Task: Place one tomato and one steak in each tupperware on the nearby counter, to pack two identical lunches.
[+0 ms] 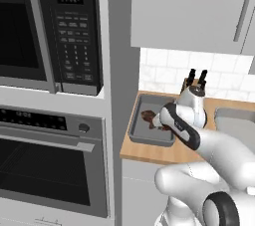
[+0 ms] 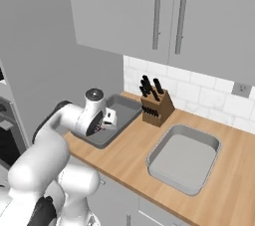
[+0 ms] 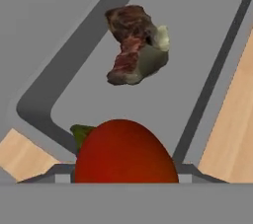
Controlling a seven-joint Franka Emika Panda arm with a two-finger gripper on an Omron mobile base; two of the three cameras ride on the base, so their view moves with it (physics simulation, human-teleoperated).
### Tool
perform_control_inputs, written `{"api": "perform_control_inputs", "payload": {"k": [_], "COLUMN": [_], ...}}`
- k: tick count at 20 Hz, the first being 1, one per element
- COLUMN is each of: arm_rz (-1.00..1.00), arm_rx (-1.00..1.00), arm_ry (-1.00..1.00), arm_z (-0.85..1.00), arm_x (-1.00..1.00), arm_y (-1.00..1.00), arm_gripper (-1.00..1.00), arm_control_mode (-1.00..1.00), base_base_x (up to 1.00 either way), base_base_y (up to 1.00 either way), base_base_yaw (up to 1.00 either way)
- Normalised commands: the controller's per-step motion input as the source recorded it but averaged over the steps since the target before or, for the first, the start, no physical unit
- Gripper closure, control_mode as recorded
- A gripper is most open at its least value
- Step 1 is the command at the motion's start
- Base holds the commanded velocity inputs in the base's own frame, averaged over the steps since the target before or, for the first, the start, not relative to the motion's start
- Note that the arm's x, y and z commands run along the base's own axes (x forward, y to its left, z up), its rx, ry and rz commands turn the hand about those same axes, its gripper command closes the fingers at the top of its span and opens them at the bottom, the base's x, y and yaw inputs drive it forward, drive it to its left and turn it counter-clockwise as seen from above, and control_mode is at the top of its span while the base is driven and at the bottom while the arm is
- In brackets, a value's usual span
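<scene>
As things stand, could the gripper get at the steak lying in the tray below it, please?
Probably not right away: the gripper hangs over the left tupperware with a clear path to the steak, but a tomato sits between its jaws and would have to be released first.

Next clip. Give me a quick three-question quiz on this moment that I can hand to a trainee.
1. True or false: the steak lies in the tray nearest the wall oven.
2. What red thing sits between the gripper fingers? A) pepper B) tomato C) apple
3. Fill in: the knife block stands between the two ____.

Key
1. True.
2. B, the tomato, held over that same tray.
3. Trays; the other tray has nothing in it.
</scene>
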Motion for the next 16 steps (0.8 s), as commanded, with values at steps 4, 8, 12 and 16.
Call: {"api": "perform_control_inputs", "payload": {"k": [4, 8, 12, 16], "arm_rz": [0.03, 0.02, 0.03, 0.04], "arm_rx": [0.00, 0.00, 0.00, 0.00], "arm_ry": [0.00, 0.00, 0.01, 0.02], "arm_z": [-0.31, -0.22, -0.25, -0.28], "arm_x": [0.50, 0.51, 0.49, 0.38], "arm_y": [0.00, 0.00, 0.00, 0.00], "arm_gripper": [1.00, 1.00, 1.00, 1.00], "arm_control_mode": [-1.00, -1.00, -1.00, -1.00], "base_base_x": [0.00, 0.00, 0.00, 0.00], "base_base_y": [0.00, 0.00, 0.00, 0.00], "base_base_yaw": [0.00, 0.00, 0.00, 0.00]}}
